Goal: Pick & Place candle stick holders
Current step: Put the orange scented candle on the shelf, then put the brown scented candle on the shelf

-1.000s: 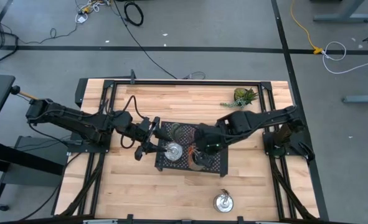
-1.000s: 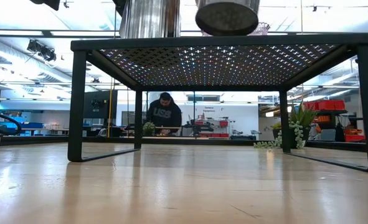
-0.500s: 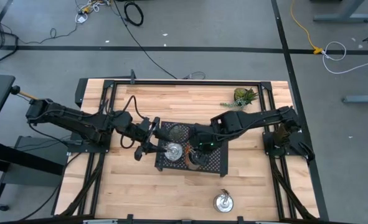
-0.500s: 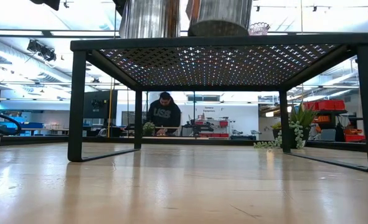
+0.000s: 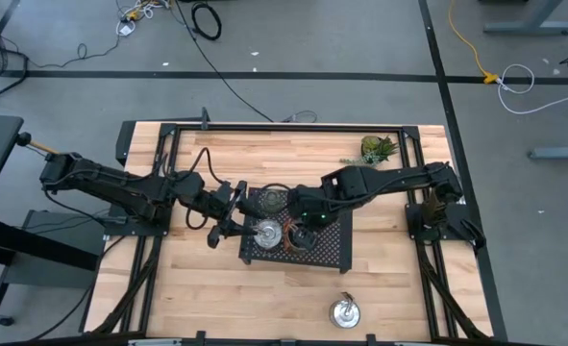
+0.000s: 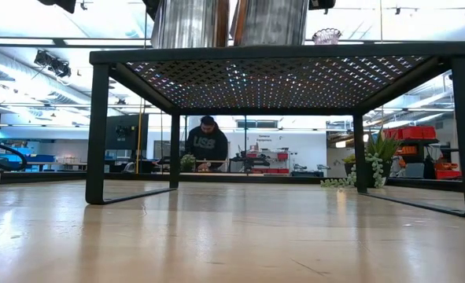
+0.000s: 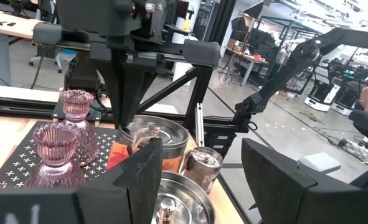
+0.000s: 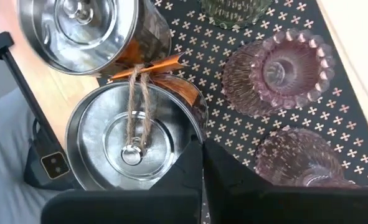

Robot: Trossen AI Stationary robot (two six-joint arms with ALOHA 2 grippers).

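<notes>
Well along, by the look of it: five of the six candle stick holders up on the black perforated tray (image 5: 332,252) at table centre, one not yet there.

On the tray, at its 9 o'clock edge, first silver holder (image 7: 171,200), upright, straddled by the left gripper (image 7: 199,171). Fingers part-way apart, a gap showing on one side, so apparently not clamped. Just beside it toward tray centre, second silver holder (image 8: 132,142), twine across its mouth, seen standing on the mesh in the low view. Pinched at the rim by the right gripper (image 8: 201,154), fingers pressed tight together on the thin wall. At the tray's 11 o'clock, olive-green holder (image 5: 272,201). Toward 1 to 3 o'clock, two pink holders (image 8: 277,67), upright, close together, largely under the right arm in the high view.

Left to do — third silver holder (image 5: 345,311), alone on the bare wood at 5 o'clock from the tray, near the table's front edge, well apart from both arms. Also pending, as a judgement: release of the second silver holder by the right gripper and withdrawal without tipping its close neighbour.

Off-task and untouched: small leafy plant (image 5: 379,149) at 1 o'clock, near the far edge.
</notes>
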